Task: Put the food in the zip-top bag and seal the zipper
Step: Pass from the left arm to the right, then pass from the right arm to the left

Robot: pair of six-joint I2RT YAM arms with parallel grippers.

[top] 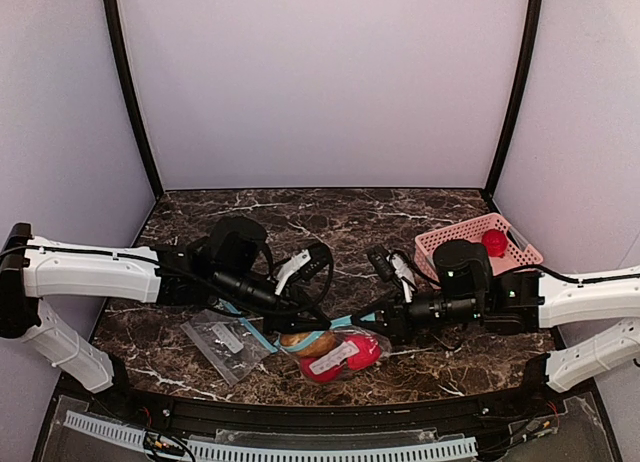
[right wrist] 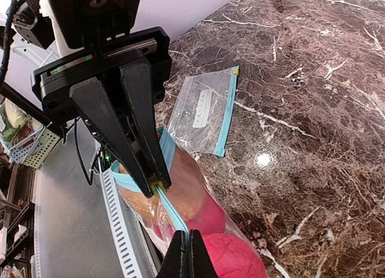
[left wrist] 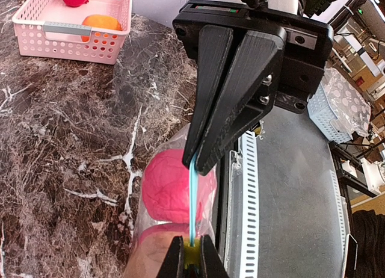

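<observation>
The zip-top bag (top: 335,354) lies at the near table edge, holding a brown-tan fruit (top: 308,342) and red fruit (top: 352,356). My left gripper (top: 303,320) is shut on the yellow tab at one end of the teal zipper (left wrist: 192,197). My right gripper (top: 380,324) is shut on the same zipper a little further along. In the right wrist view my right gripper (right wrist: 189,257) pinches the zipper (right wrist: 174,215), and the left gripper (right wrist: 155,186) holds the tab. Behind the left gripper the bag mouth still gapes. One red fruit (top: 493,242) and an orange fruit (left wrist: 101,22) lie in the pink basket (top: 445,244).
A second, empty clear bag (top: 225,342) with a teal strip lies flat to the left of the filled bag; it also shows in the right wrist view (right wrist: 204,109). The slotted table edge rail (top: 300,447) runs just in front of the bag. Walls close in the back and both sides.
</observation>
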